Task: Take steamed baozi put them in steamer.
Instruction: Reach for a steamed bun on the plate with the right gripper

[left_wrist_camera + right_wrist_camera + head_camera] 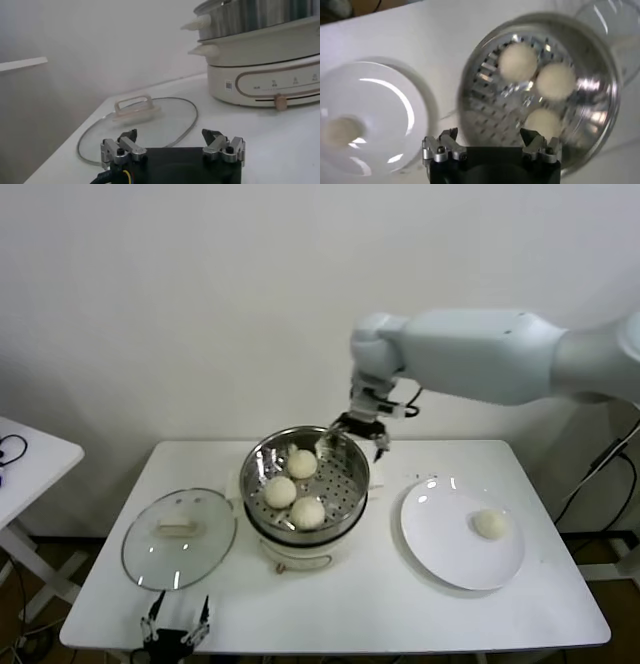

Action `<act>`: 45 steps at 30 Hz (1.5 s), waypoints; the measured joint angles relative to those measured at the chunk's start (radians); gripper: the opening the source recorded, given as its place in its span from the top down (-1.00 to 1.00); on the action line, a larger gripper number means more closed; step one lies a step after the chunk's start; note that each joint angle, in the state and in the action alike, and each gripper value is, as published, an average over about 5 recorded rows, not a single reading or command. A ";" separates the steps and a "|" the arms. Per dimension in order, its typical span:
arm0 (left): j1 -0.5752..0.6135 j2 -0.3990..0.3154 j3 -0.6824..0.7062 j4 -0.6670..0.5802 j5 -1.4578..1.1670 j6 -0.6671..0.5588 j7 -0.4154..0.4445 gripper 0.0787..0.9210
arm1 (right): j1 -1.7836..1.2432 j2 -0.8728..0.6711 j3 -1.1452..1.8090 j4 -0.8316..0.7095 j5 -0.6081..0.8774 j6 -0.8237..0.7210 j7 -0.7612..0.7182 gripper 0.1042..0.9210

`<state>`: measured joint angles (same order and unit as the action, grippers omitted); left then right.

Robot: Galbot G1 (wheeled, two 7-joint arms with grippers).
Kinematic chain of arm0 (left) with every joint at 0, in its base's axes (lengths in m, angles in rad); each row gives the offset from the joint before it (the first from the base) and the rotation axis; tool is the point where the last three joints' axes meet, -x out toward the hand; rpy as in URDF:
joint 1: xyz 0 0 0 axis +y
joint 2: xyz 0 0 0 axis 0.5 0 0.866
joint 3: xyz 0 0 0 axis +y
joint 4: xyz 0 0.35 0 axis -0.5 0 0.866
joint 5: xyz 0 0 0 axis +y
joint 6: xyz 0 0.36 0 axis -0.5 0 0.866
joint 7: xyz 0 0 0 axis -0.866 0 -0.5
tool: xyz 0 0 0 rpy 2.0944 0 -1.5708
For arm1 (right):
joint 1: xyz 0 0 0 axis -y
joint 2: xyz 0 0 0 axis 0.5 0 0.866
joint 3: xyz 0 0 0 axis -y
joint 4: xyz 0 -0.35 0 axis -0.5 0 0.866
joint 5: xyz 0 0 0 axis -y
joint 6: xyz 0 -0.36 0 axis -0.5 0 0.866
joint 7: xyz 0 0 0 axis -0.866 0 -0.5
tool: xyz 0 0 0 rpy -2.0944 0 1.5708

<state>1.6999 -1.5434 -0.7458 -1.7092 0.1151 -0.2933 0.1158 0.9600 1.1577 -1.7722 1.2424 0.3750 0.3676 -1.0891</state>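
One soft, light steamed baozi [490, 524] remains on the plate [440, 559]; my right gripper [352, 436], jaws wide and empty above the steamer [345, 509], should pinch its sides gently.

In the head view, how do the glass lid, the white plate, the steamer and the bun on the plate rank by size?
1. Plate, steamer and glass lid: these look nearly alike, so I will not rank them.
2. Bun on the plate, clearly smallest.

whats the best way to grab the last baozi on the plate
Pinch the baozi across its rounded sides, coming straight down from above. It is a smooth dome lying alone on the flat white plate, so there's no edge to hook. The open right claw, now over the steamer, is probably nearest.
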 measured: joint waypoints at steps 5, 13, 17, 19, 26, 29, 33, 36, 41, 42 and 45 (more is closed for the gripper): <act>-0.006 0.002 0.003 0.003 -0.007 -0.004 0.003 -0.77 | 0.035 -0.129 -0.093 0.023 0.077 -0.117 0.001 -0.76; -0.009 0.002 0.003 0.006 -0.015 -0.011 0.008 -0.77 | -0.026 -0.339 -0.126 0.041 0.117 -0.313 0.038 -0.76; -0.007 0.001 0.001 0.010 -0.013 -0.012 0.007 -0.77 | -0.118 -0.421 -0.078 0.017 0.081 -0.385 0.061 -0.76; -0.004 0.000 -0.001 0.011 -0.011 -0.012 0.006 -0.77 | -0.172 -0.452 -0.044 0.002 0.054 -0.413 0.072 -0.76; 0.008 -0.006 -0.003 0.014 -0.001 -0.016 0.003 -0.77 | -0.357 -0.520 0.097 -0.049 -0.035 -0.477 0.104 -0.76; 0.010 -0.011 -0.002 0.014 0.007 -0.018 0.000 -0.77 | -0.428 -0.531 0.155 -0.070 -0.067 -0.494 0.118 -0.76; 0.013 -0.014 0.000 0.015 0.017 -0.019 -0.002 -0.77 | -0.516 -0.534 0.234 -0.101 -0.103 -0.507 0.134 -0.76; 0.016 -0.014 0.001 0.018 0.022 -0.022 -0.004 -0.77 | -0.574 -0.532 0.289 -0.124 -0.125 -0.512 0.145 -0.76; 0.017 -0.014 0.001 0.022 0.026 -0.026 -0.007 -0.77 | -0.652 -0.523 0.372 -0.157 -0.158 -0.511 0.162 -0.76; 0.017 -0.014 0.001 0.023 0.026 -0.026 -0.007 -0.77 | -0.662 -0.521 0.386 -0.161 -0.163 -0.509 0.164 -0.76; 0.015 -0.014 0.002 0.024 0.027 -0.026 -0.008 -0.77 | -0.687 -0.519 0.423 -0.169 -0.174 -0.506 0.170 -0.76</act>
<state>1.7151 -1.5576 -0.7443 -1.6850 0.1422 -0.3197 0.1079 0.2729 0.6387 -1.3489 1.0738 0.2012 -0.1380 -0.9194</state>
